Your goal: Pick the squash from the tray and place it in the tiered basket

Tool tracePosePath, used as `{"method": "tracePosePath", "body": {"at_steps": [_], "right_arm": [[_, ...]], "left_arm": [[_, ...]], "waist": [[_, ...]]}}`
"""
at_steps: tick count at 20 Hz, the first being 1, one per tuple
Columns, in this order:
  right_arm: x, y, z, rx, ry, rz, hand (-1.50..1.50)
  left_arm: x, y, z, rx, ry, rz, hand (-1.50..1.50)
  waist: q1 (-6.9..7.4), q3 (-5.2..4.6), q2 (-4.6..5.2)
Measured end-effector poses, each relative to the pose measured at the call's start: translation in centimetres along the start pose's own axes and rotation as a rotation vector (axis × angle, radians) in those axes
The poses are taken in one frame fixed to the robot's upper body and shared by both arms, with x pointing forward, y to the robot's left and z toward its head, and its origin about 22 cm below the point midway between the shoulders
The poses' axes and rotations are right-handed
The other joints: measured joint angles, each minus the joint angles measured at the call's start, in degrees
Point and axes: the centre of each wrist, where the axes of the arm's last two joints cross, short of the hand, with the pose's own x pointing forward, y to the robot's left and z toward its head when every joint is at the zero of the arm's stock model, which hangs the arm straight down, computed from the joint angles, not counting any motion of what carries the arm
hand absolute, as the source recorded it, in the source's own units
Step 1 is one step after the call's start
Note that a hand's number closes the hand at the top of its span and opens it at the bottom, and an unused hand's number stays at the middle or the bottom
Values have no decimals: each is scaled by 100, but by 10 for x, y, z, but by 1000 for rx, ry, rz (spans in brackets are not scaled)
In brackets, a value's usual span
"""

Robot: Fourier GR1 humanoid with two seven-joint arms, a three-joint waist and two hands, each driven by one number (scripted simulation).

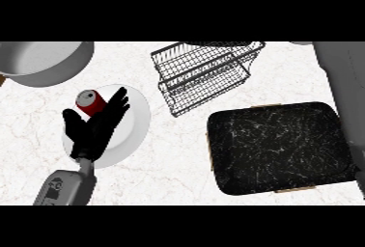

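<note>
The black marbled tray (278, 144) lies at the right of the counter, and I see no squash on it or anywhere else. The wire tiered basket (206, 77) stands at the top centre, with nothing visible in it. My left hand (89, 130) hangs open over a white plate (135, 125) at the left, fingers straight and pointing up-right beside a red can (91, 102). A grey forearm (342, 96) runs along the right edge past the tray. Its hand does not show.
A large grey pot (43, 60) sits at the top left corner. The red can stands on the upper part of the white plate. White marble counter shows between the plate, the basket and the tray.
</note>
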Motion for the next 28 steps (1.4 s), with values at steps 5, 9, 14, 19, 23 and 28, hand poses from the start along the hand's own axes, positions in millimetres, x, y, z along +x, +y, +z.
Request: {"method": "tracePosePath", "body": {"at_steps": [5,9,14,19,23,28], "right_arm": [[-2,42,-20,23,-8,-39,150],[-1,70,-30,39,21,-159,150],[-2,104,-38,88,-2,-332,-150],[4,128,-43,116,-79,-420,-150],[19,136,-47,51,-136,-465,-150],[24,125,-53,-90,-127,-503,-150]], "left_arm": [[-3,-2,1,0,-6,-5,0],[-1,-4,3,-12,-3,-6,0],[-3,0,3,-13,-11,-6,0],[1,-5,2,-17,-8,-4,0],[0,-3,1,-29,-3,-4,0],[3,1,3,-19,-1,-7,0]], "waist": [[-7,1,-1],[33,3,11],[62,3,30],[75,2,30],[126,-1,31],[59,0,16]]}}
